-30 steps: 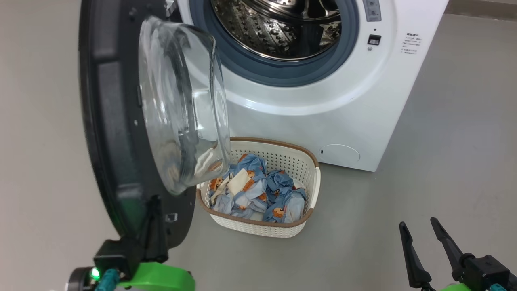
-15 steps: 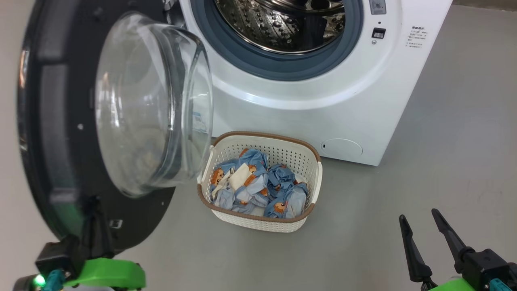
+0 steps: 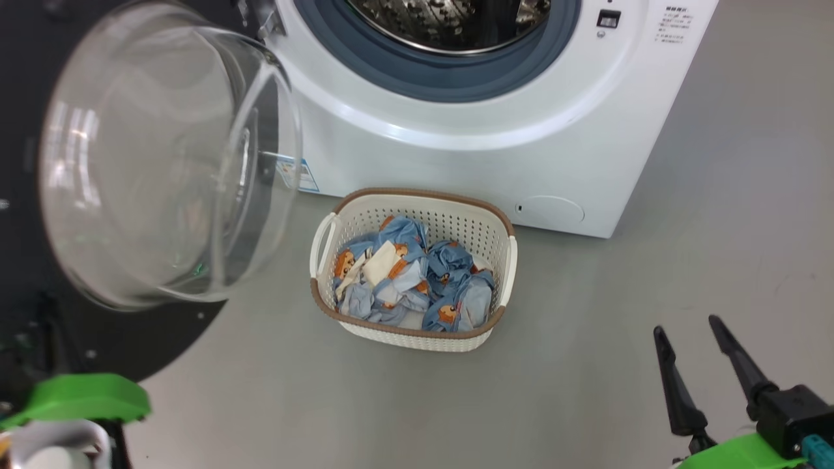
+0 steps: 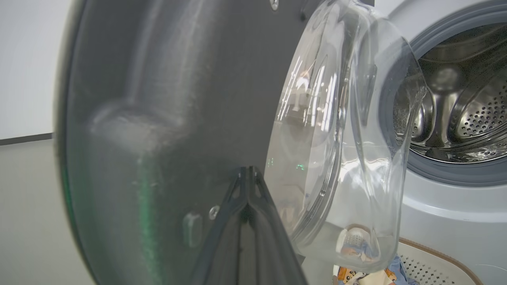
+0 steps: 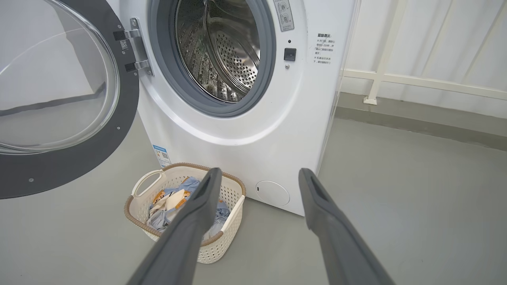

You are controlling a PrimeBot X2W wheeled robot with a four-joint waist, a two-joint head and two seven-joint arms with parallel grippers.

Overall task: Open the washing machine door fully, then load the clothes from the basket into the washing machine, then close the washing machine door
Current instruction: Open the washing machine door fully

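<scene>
At the inner face of the washing machine door (image 4: 158, 118), left claw (image 4: 247, 174) pressed together; right claw (image 5: 259, 174) spread, empty.

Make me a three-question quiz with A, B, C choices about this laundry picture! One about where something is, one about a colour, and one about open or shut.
1. Where does the basket stand?
A) on the floor in front of the washing machine
B) inside the machine
C) on top of the machine

2. What colour is the basket's rim?
A) green
B) brown
C) red

3. How is the right gripper?
A) shut on a towel
B) shut on a cup
C) open, holding nothing

Answers:
1 A: the basket sits on the grey floor, just below the machine's round opening.
2 B: a brown woven-look band runs round its top.
3 C: its two dark fingers stand apart with nothing between them.
</scene>
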